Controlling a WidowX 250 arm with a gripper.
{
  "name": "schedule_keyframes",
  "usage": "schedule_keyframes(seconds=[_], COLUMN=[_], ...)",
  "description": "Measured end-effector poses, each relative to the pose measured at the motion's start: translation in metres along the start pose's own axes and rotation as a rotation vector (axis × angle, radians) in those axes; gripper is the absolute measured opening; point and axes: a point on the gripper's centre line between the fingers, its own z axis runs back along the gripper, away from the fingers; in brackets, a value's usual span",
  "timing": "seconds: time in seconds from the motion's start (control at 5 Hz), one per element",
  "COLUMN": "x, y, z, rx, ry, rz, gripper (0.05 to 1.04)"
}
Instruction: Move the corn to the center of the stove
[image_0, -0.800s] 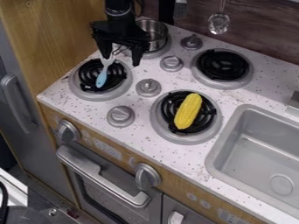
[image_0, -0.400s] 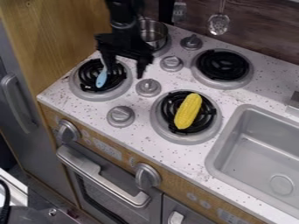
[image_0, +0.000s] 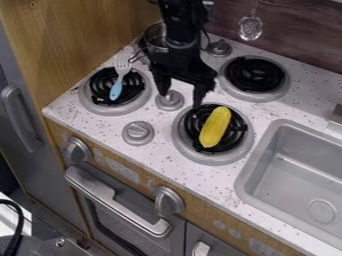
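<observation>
A black arm (image_0: 179, 25) with a thin dark cable (image_0: 206, 36) and black, tapering jaws.

Black hand (image_0: 180, 98) now farther right and lower, nearer the corn (image_0: 215, 127).

The corn (image_0: 215, 127) is lying on the front-right burner (image_0: 208, 158), left of the sink (image_0: 259, 151); a fork (image_0: 116, 90) is resting partly on the front-left burner (image_0: 110, 110).

Center knob: this raised knob (image_0: 171, 102) is just beside one fingertip of my gripper (image_0: 179, 99), blocking a low pass.
Front lane: I have bare counter (image_0: 162, 137) between the front knob (image_0: 138, 132) and the corn's burner (image_0: 182, 145).
Pot side: the pot (image_0: 155, 37) obstructs me behind the arm.
Fork side: a fork (image_0: 121, 74) lies across the left burner (image_0: 87, 101).
Sink side: countertop separates burner and sink (image_0: 244, 175).
</observation>
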Motion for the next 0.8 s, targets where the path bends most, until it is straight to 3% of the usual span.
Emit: schedule_keyframes(seconds=[0.2, 0.4, 0.6, 0.8], x=[-0.002, -0.012, -0.016, -0.024], y=[-0.023, -0.037, -0.048, -0.051], z=[-0.001, -0.019, -0.027, -0.054], rx=[-0.012, -0.027, -0.039, -0.031], ry=[0.004, 0.052, 0.068, 0.141], rz=[-0.044, -0.062, -0.063, -0.071], gripper=[1.001, 1.000, 1.001, 1.000])
